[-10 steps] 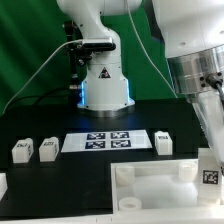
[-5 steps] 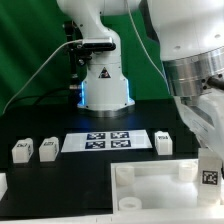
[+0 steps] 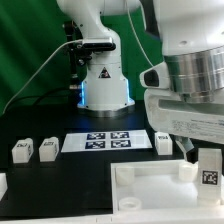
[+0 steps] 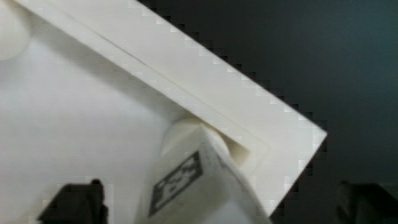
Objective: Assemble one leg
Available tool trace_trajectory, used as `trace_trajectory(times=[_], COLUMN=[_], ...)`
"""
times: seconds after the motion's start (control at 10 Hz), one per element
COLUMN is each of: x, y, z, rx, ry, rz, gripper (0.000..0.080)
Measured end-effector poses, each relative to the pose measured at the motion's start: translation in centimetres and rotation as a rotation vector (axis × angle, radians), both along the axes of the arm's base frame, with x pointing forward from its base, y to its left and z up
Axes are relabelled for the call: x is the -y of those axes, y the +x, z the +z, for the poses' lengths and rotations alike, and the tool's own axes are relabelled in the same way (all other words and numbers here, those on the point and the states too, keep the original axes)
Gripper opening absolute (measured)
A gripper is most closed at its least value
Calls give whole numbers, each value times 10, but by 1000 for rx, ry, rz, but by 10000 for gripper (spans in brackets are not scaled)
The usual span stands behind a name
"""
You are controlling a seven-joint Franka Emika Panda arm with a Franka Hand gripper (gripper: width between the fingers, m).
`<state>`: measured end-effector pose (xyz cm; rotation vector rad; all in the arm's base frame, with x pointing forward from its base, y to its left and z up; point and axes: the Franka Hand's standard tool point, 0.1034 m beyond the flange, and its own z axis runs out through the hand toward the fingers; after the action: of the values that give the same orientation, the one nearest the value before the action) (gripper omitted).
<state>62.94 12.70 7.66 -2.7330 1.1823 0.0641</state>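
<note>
1. While the jaws hung spread wide above a corner of the tray-like part (image 4: 178, 75), they gripped nothing; the leg (image 4: 183, 182) stood between their dark tips.
2. A black counter (image 3: 60, 180) carried everything, with a green backdrop (image 3: 35, 30) and the arm's white base (image 3: 103, 85) behind.
3. White, with a black-and-white marker on its face, the leg stood against the tray-like part's corner wall, at the exterior view's right edge.
4. The marker board (image 3: 108, 142) lay mid-counter, one spare block (image 3: 164, 142) just beside it and two more (image 3: 22, 151) close by toward the exterior view's left, with only a narrow gap between.
</note>
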Motion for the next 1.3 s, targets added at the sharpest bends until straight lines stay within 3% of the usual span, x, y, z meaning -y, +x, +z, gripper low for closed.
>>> trace_trajectory(times=[0.2, 0.3, 0.4, 0.5, 0.6, 1.2, 1.3], x=[2, 1, 1, 0, 1, -6, -6], y=[0, 0, 0, -1, -3, 0, -1], z=[-1, -1, -1, -1, -3, -4, -4], rx=[21, 20, 20, 5, -25, -126, -125], ry=[-2, -2, -2, 6, 11, 70, 70], rz=[111, 107, 108, 33, -83, -687, -682], gripper=[649, 563, 423, 423, 298, 296, 296])
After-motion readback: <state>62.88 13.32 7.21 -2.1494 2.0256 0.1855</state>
